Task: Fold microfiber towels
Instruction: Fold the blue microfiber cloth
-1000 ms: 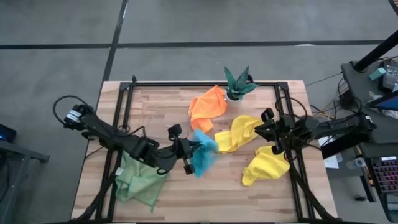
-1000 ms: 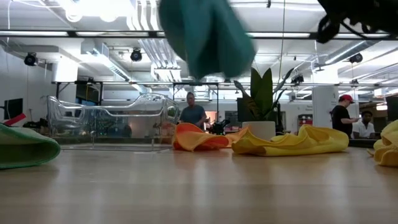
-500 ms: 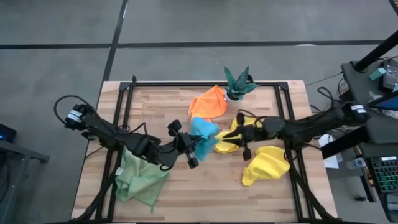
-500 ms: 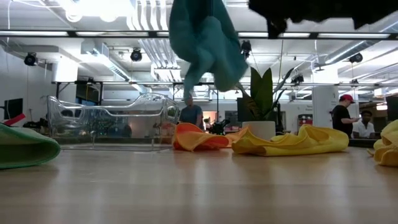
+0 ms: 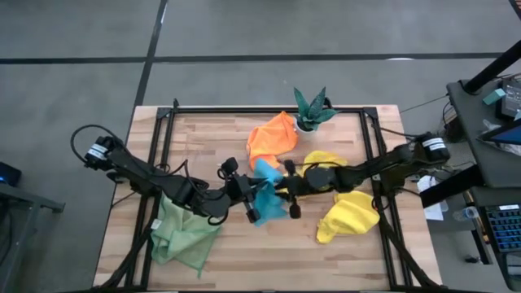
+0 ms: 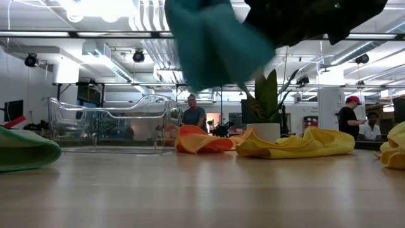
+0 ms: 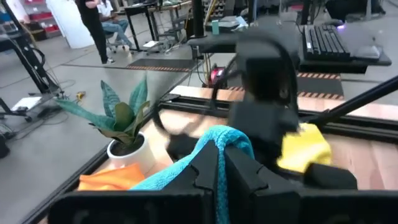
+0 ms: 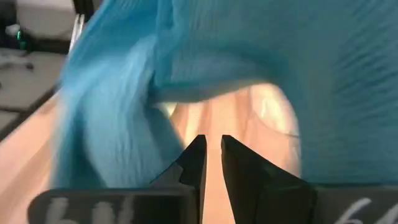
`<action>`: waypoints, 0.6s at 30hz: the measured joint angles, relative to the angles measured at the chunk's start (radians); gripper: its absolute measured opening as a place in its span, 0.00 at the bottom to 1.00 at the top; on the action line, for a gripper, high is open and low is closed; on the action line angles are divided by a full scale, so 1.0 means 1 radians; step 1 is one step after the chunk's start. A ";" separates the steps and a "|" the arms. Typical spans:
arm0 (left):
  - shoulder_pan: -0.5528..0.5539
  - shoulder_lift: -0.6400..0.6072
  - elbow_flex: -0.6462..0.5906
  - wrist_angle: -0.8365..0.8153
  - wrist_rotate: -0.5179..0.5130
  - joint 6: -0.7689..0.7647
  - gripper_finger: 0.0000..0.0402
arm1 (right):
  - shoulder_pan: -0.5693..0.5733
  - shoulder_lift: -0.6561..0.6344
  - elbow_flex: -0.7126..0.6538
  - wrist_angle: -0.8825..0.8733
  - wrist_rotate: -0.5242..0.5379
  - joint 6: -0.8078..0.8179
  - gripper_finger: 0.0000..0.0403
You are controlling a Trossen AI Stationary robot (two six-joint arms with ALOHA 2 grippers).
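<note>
— What's changed?
— My right gripper (image 5: 286, 192) has swung in from the worktop's (image 5: 212, 138) right edge to the blue towel (image 5: 267, 199); its fingers (image 8: 194, 163) are nearly together, empty, just short of the cloth.
— And the left?
— Left gripper (image 5: 247, 194) is pinched on that towel, holding it aloft mid-worktop so I can catch a corner — it hangs bunched and unfolded.

on the wooden desk (image 5: 236, 248) lie a pale green towel (image 5: 184, 234) at the near left, an orange towel (image 5: 272, 137) at the far middle, two yellow towels, one (image 5: 326, 159) right of centre and one (image 5: 348, 218) nearer, and a potted plant (image 5: 310, 109) at the far edge.
</note>
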 joint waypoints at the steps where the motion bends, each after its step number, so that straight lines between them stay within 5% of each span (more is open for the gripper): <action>1: 0.000 0.000 -0.001 -0.012 -0.012 0.009 0.00 | 0.007 -0.002 0.005 0.012 -0.001 0.000 0.11; 18: 0.006 0.000 -0.004 -0.002 -0.054 0.027 0.00 | 0.091 -0.135 0.003 -0.031 0.092 -0.040 0.11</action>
